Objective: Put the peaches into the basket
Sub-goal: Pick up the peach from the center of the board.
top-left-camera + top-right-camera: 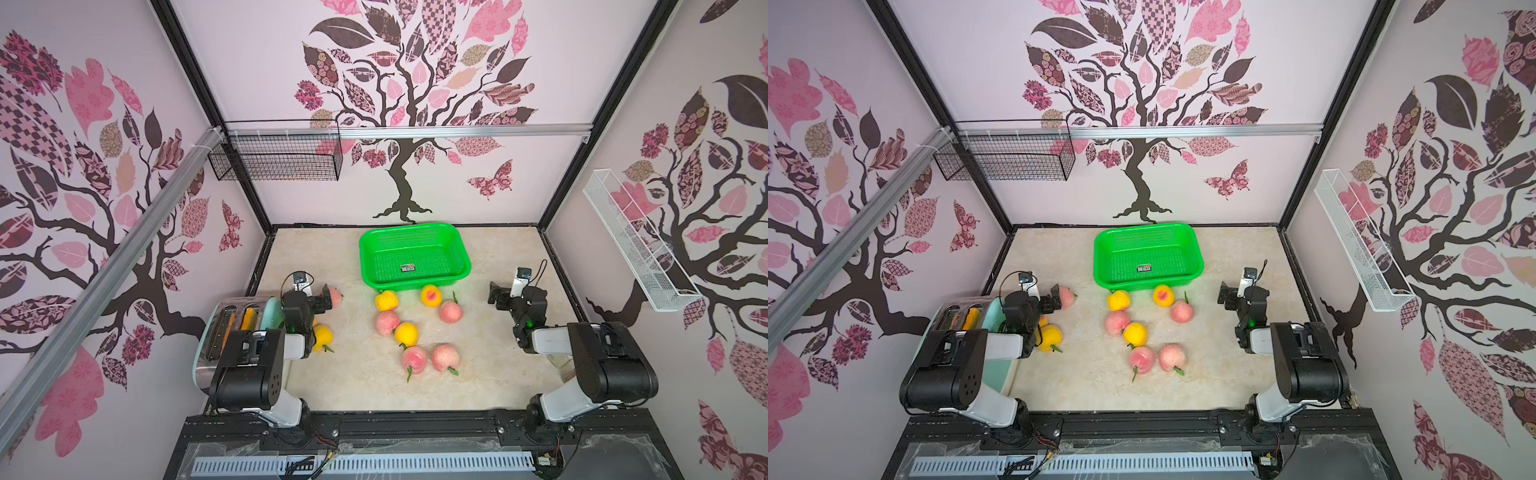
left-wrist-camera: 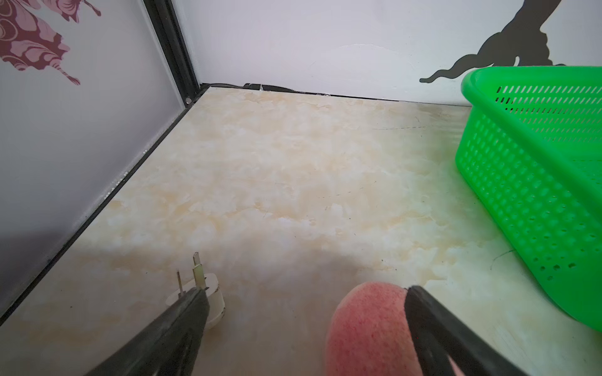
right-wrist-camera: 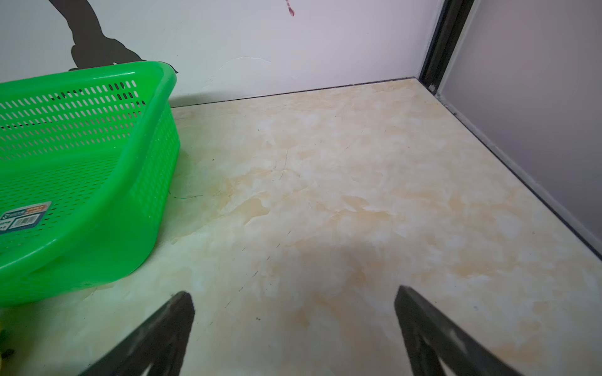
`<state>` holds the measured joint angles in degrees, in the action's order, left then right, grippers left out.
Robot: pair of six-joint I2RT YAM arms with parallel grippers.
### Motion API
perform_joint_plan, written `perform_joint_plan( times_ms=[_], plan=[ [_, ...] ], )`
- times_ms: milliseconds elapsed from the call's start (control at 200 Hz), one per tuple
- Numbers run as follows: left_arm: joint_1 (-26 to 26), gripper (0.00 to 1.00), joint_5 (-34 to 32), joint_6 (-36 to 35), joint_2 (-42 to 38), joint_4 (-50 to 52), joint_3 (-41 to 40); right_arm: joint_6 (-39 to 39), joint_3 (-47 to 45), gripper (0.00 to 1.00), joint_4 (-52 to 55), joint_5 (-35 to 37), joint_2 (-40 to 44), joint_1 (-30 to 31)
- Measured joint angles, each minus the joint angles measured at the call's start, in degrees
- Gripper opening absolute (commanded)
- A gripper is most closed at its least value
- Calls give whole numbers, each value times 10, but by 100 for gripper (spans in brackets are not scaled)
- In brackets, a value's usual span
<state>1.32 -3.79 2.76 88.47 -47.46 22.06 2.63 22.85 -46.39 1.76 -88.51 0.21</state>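
The green basket (image 1: pixel 360 249) stands empty at the back middle of the table, with only a dark label on its floor. Several pink and yellow peaches lie in front of it, among them a yellow one (image 1: pixel 386 301) and a pink one (image 1: pixel 451 311). Another yellow peach (image 1: pixel 322 337) lies beside my left arm. My left gripper (image 1: pixel 320 301) is open; in the left wrist view a pink peach (image 2: pixel 368 328) rests against one finger, well clear of the other. My right gripper (image 1: pixel 500 297) hangs open over bare table to the right of the basket (image 3: pixel 97 75).
A toaster (image 1: pixel 232 328) stands at the left edge under my left arm. A white plug (image 2: pixel 208 299) lies on the table by the left gripper. A black wire basket (image 1: pixel 276 156) hangs on the back wall and a white wire rack (image 1: pixel 636 245) on the right wall.
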Motion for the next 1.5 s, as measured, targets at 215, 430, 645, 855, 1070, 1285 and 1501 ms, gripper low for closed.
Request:
perform_joint_plan(
  times_ms=[215,430,645,855,1070,1285,1501],
  plan=[
    [0,98,0,0,0,0,0,0,0,99,0,0,0,0],
    [0,98,0,0,0,0,0,0,0,99,0,0,0,0],
    [1,98,1,0,0,0,0,0,0,99,0,0,0,0],
    [2,98,4,0,0,0,0,0,0,99,0,0,0,0],
    [2,98,4,0,0,0,0,0,0,99,0,0,0,0],
    [2,98,4,0,0,0,0,-1,0,99,-1,7,1,0],
    [-10,98,-47,5,-35,137,74,-36,40,100,136,60,93,0]
  ],
)
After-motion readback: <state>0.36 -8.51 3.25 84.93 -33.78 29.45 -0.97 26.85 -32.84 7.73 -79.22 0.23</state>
